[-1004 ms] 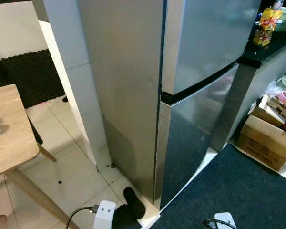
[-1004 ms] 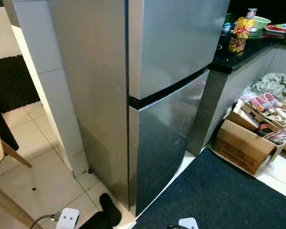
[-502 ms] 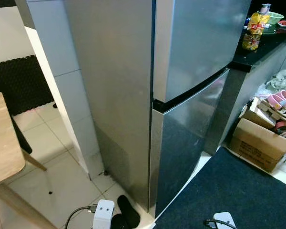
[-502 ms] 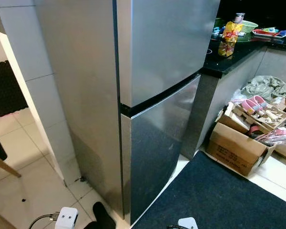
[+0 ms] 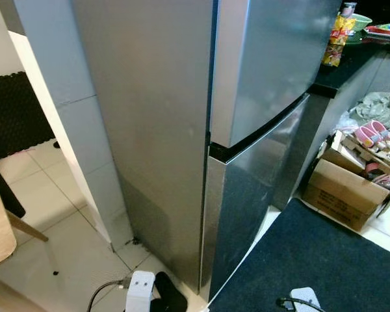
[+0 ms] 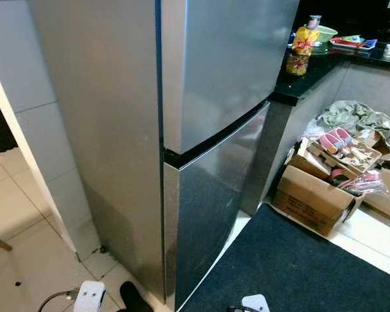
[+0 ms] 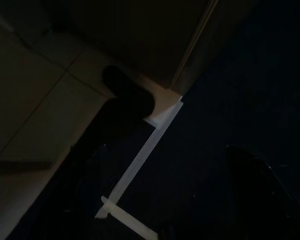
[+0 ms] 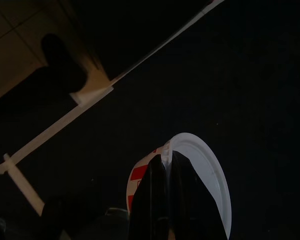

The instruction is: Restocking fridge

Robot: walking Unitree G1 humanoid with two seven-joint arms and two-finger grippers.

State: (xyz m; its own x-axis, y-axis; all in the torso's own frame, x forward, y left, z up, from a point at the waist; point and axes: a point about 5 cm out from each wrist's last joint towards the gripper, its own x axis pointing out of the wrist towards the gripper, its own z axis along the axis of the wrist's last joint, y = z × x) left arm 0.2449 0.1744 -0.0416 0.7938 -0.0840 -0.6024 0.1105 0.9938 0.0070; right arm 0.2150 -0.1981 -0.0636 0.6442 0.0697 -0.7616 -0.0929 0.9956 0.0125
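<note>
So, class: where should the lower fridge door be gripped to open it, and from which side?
Probably the dark recess along the top edge of the lower door: its face is flat, with no bar handle. Come from the front, over the mat; the hinge side cannot be told.

You face a tall brushed-silver steel fridge point(image 6: 201, 97), its 2 doors split by a thin black seam. Beneath it lies a dark navy floor mat point(image 6: 305, 273), and pale cream floor tiles point(image 5: 45, 208) spread to the side. In the right wrist view, the right gripper point(image 8: 166, 170), its 2 fingers glossy black, pinches the rim of a white round container with red stripes point(image 8: 200, 170); around the gripper the mat reads near black, crossed by a white strip. Far ahead of that gripper sit a plain brown cardboard box point(image 6: 312, 198), pink shoes point(image 6: 335, 140) and a yellow-and-red snack bag point(image 6: 300, 44) on a black countertop point(image 6: 312, 71).
</note>
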